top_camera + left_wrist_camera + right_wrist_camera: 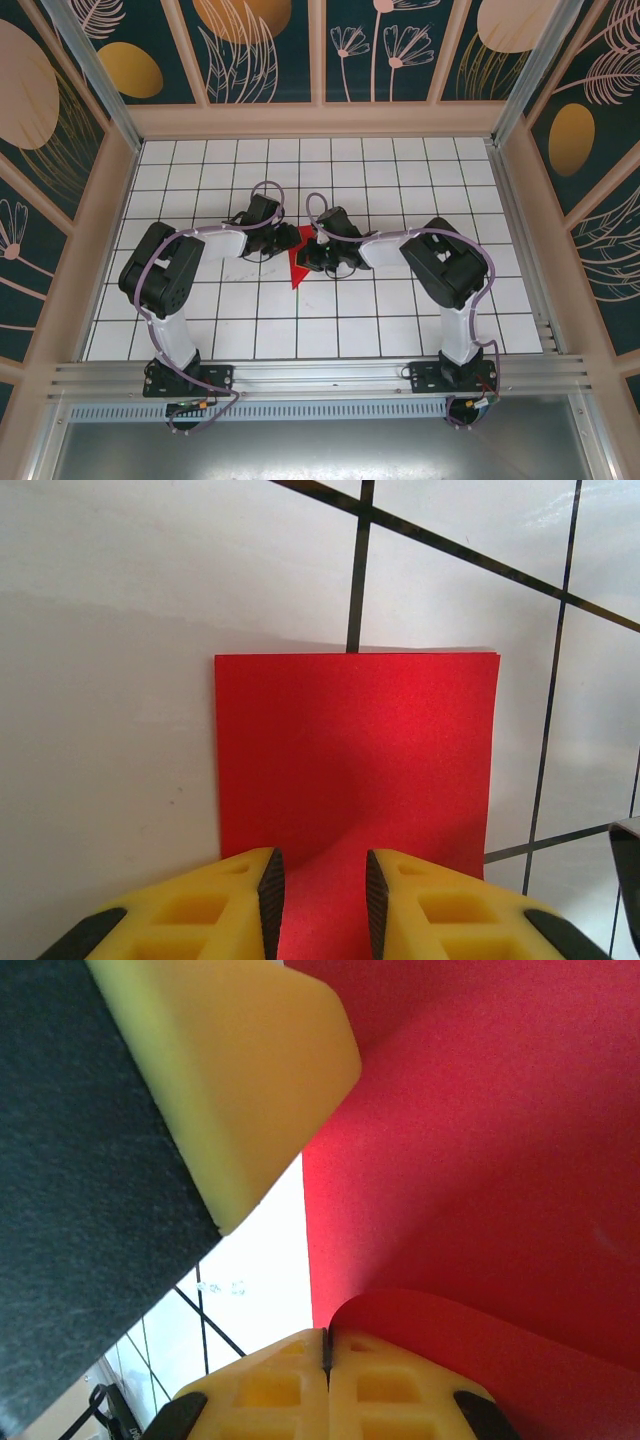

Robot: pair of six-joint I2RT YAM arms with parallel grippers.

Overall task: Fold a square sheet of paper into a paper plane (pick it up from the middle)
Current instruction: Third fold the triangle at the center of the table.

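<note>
Currently mid-table (400, 320) - square sheet of paper (297, 266), flat between the two wrists. Probably light, floppy, quick to crease, apt to slide on smooth tiles. Right gripper (326, 1340) pressed together, pinching a curled-up edge. Left gripper (322, 870) partly spread, over the sheet's inner part, not clamping. Best taken from the middle. Open tiles all round - only crowding: the wrists themselves.

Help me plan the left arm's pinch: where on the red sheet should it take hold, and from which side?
Probably the middle of the sheet, between the left gripper's fingers, approached from above. The square sheet of paper lies flat on the table along its far and side edges, leaving no lip, but seems to hump up between the open fingers, giving them something to pinch.
</note>
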